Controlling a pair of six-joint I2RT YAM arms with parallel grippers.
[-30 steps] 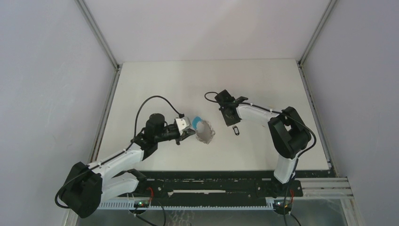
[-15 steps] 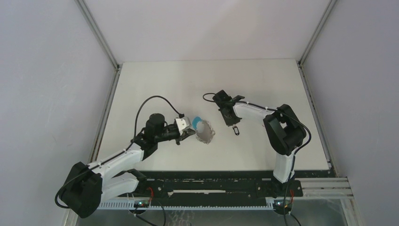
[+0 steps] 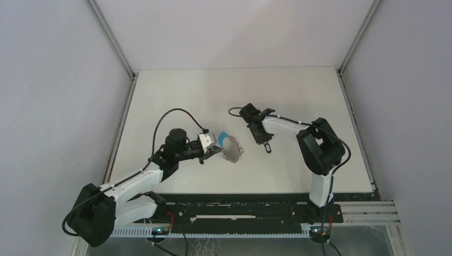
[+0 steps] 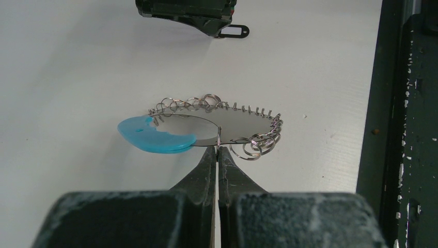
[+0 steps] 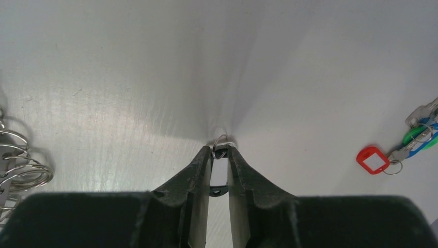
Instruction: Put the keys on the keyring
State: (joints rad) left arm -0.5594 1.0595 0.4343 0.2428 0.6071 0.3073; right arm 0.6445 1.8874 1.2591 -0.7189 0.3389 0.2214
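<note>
The keyring (image 4: 206, 103) is pinched in the left gripper's (image 4: 217, 152) shut jaws, presumably steadied for the black key (image 5: 217, 191) tag between the right gripper's (image 5: 220, 152) part-open jaws.

Keyring (image 3: 232, 149) is held above table (image 3: 181, 96). Left gripper (image 3: 217, 151) at keyring's left edge, clamped on it. Right gripper (image 3: 264, 142) just right of keyring, apart from it, one key's tag between its part-open fingers. Other keys (image 5: 413, 136) lie farther from keyring, beyond right gripper.

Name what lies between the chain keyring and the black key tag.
Nothing: only bare white table separates the keyring from the black key tag, seen in the left wrist view.
</note>
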